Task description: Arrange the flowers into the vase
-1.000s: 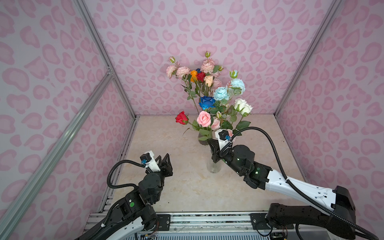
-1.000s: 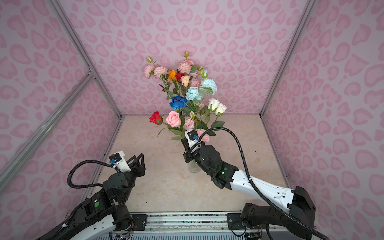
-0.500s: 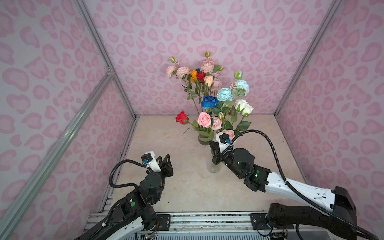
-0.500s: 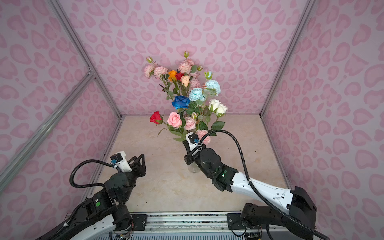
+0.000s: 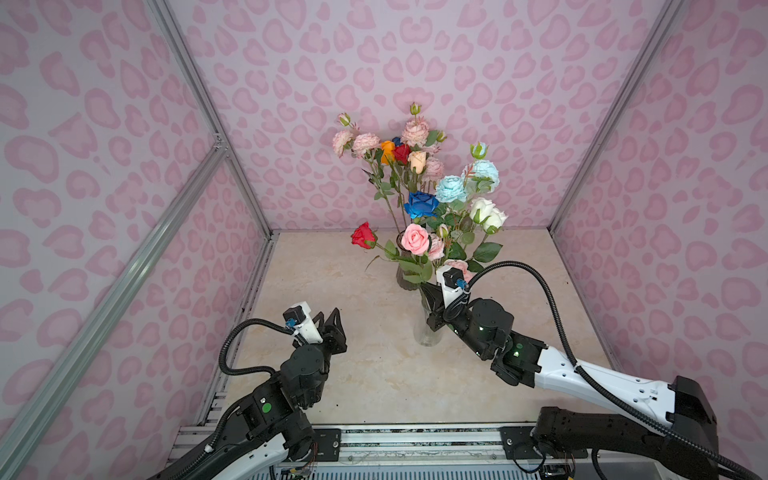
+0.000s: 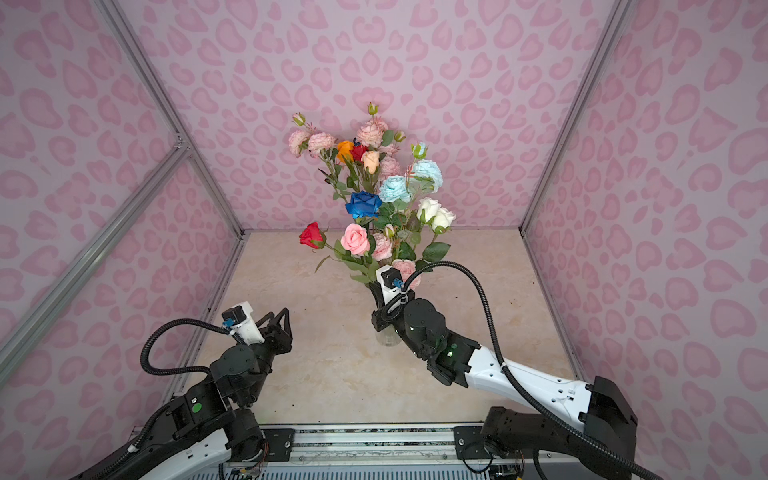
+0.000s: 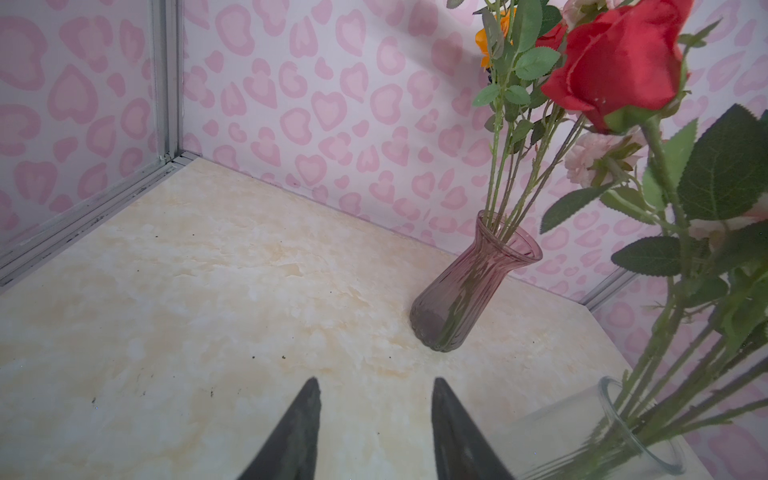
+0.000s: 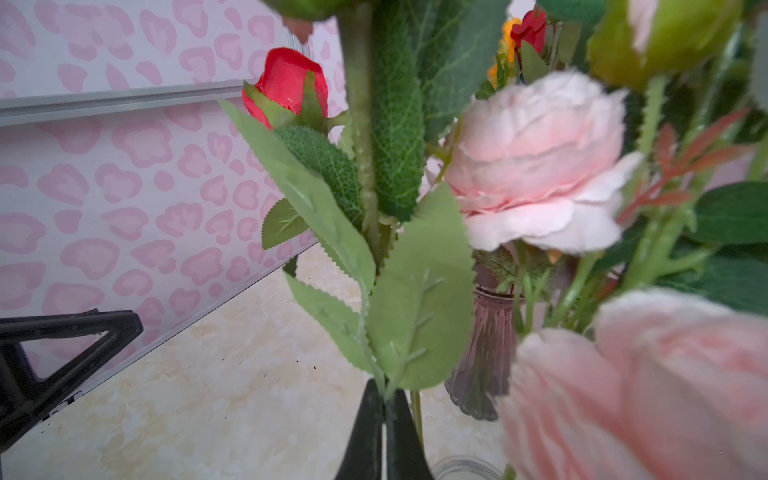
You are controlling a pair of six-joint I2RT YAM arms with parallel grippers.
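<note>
Top views first. In both top views the flowers [image 5: 420, 203] stand bunched toward the back of the table [image 5: 374, 386], with pink, red, orange, blue and white heads on long green stems. The right arm stretches in low from the near right, and the right gripper [image 5: 431, 296] sits just above the clear vase [image 5: 428, 334]; leaves crowd its tips here. The left gripper [image 6: 277, 319] hovers near the left wall, well apart from the blooms, fingers spread.

Over to the left wrist, and two vessels separate out. There's a ribbed, purple-tinted vase [image 7: 469, 286], flared at the lip, holding thin stems. Nearer is the smooth clear vase, also holding stems. Two dark tapered fingers [image 7: 309, 415] gape over bare, marbled cream tabletop, holding nothing. A red rose [image 7: 619, 62] looms close.

The right wrist settles it: black jaws are pressed together on a green stem [image 8: 362, 124] with serrated fabric leaves, right above the clear vase's rim. Pale pink blooms [image 8: 536, 166] blur close by.
</note>
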